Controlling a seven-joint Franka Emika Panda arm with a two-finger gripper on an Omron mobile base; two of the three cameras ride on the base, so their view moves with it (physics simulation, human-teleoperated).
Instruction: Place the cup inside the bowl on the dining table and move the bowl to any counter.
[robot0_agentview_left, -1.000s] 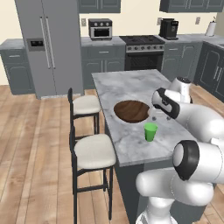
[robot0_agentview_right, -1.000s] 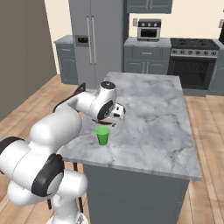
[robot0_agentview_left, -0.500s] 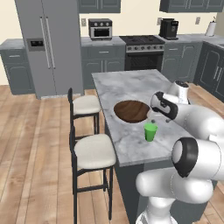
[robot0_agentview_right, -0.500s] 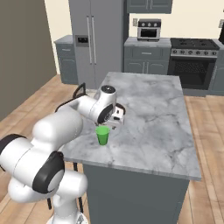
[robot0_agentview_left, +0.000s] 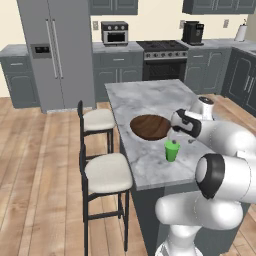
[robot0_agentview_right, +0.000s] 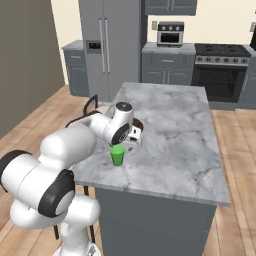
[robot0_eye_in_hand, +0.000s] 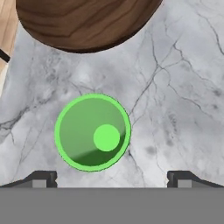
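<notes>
The green cup (robot0_eye_in_hand: 92, 132) stands on the marble desk (robot0_eye_in_hand: 183, 96) right under the end effector (robot0_eye_in_hand: 112, 178), whose two tips are wide apart and hold nothing. The brown bowl (robot0_eye_in_hand: 85, 22) lies just beside the cup. From the left I see two stools (robot0_agentview_left: 106, 172) beside the desk.

Dining table (robot0_agentview_left: 150, 102), white grey-veined marble top: cup (robot0_agentview_left: 172, 150) upright near the stool-side edge, bowl (robot0_agentview_left: 151, 126) just beside it, apart.
</notes>
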